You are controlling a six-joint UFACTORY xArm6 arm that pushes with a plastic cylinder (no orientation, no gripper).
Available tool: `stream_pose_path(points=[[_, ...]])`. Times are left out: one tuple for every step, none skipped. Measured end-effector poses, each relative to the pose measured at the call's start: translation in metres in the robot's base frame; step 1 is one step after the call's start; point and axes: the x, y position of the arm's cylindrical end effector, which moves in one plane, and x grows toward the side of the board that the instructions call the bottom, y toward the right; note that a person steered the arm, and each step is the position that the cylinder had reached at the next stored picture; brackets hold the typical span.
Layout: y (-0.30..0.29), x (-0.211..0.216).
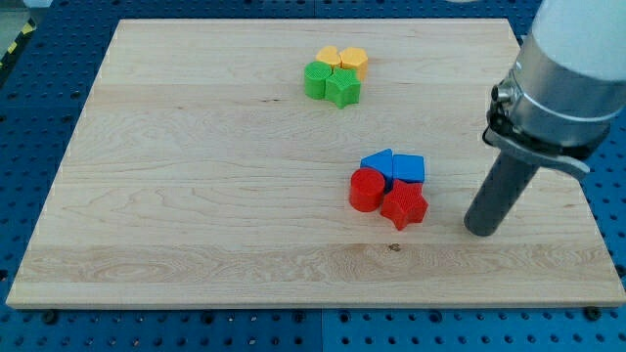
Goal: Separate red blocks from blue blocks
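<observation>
Separation not yet begun: my tip (482,231), bare and holding nothing, sits right of the red star (404,205), not touching the blue blocks (395,166).

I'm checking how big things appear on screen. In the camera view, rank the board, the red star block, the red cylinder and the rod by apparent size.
1. Wooden board, by far.
2. Rod with my tip, right of the red star; nearness to the camera may inflate it.
3. Red star block and red cylinder: look alike, not ranked.
</observation>
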Motion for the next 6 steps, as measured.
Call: stream_pose_path(points=[[-0.018,-0.002],[-0.053,-0.003],[-0.092,-0.008],[-0.129,-0.027],[-0.161,-0.058],[-0.175,-0.073]])
